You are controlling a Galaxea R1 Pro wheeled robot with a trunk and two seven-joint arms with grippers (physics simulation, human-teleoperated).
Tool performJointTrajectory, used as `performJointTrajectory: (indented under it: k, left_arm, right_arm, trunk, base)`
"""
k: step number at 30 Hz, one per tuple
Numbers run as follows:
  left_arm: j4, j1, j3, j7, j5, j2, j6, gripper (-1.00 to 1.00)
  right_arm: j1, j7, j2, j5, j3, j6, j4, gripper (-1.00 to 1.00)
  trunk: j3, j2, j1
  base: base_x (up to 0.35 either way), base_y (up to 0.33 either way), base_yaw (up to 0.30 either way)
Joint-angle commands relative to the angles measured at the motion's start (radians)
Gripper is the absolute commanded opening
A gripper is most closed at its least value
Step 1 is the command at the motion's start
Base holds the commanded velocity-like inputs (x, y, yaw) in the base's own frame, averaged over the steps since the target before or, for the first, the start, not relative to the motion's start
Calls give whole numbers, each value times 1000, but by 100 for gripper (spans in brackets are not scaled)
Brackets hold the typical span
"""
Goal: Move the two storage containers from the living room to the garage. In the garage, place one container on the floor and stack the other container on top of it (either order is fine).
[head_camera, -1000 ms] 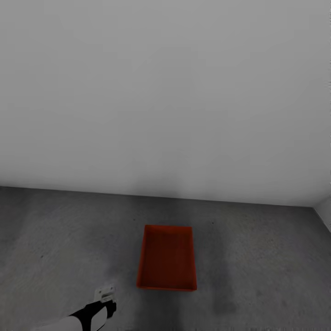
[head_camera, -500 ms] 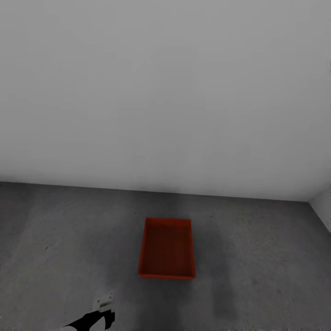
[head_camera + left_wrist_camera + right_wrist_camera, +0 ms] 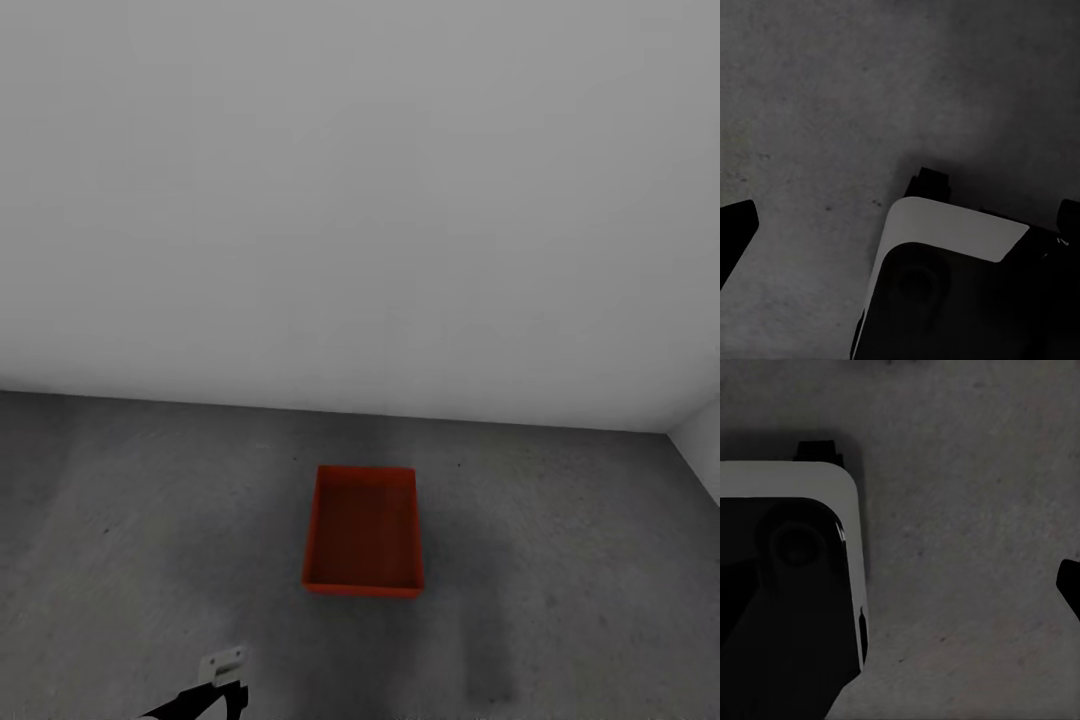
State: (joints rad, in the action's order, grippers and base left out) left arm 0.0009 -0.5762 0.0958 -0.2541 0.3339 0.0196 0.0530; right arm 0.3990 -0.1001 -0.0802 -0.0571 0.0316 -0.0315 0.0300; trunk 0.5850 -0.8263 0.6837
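In the head view, one storage container [image 3: 363, 530] sits alone on the dark grey concrete floor [image 3: 580, 560] of the garage, not far from the foot of the pale wall [image 3: 360, 200] and near the middle of the picture. It is an orange-red, shallow, open bin with thin walls, and it looks empty; I judge it was set here as the base for the stack. The left claw [image 3: 222, 668] shows low in the picture, apart from the bin and holding nothing I can see; I cannot tell how its jaws stand. In the left wrist view, speckled concrete and part of the robot's base [image 3: 945, 277] appear. In the right wrist view, concrete and the base [image 3: 791, 585] again; the right claw's state I cannot tell.
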Motion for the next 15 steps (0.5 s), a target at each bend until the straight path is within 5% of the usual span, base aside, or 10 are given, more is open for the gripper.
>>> performJointTrajectory:
  k: [1, 15]
  left_arm:
    - [0, 0, 9, -4, 7, 0, 3, 100]
    - [-1, 89, 9, -3, 5, -4, -1, 100]
  right_arm:
    - [2, -1, 0, -6, 4, -3, 3, 100]
    - [0, 18, 6, -3, 4, -7, 4, 100]
  trunk:
    - [1, -1, 0]
    - [-16, -1, 0]
  base:
    - [-3, 1, 0]
    - [0, 0, 0]
